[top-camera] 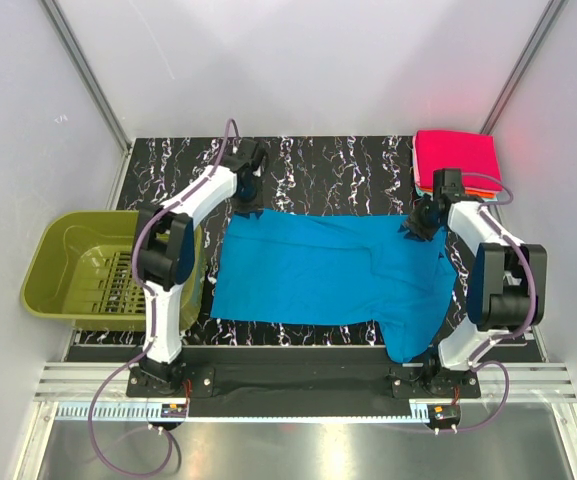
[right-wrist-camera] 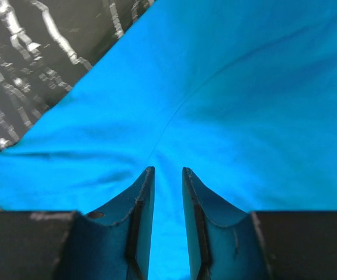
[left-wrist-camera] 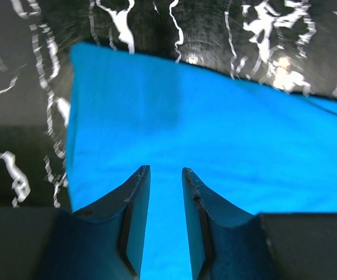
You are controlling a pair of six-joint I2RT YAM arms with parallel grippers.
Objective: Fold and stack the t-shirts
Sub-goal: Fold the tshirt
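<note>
Top external view: we see a black white-veined marble-look table with a bright blue cloth t-shirt spread flat across its middle, one sleeve draped over the near edge on the right. An olive-green plastic basket sits off the left side. A folded magenta-pink t-shirt lies at the far right corner. The left gripper and the right gripper hover over the blue shirt's far edge, jaws narrowly parted, gripping nothing we can see.
</note>
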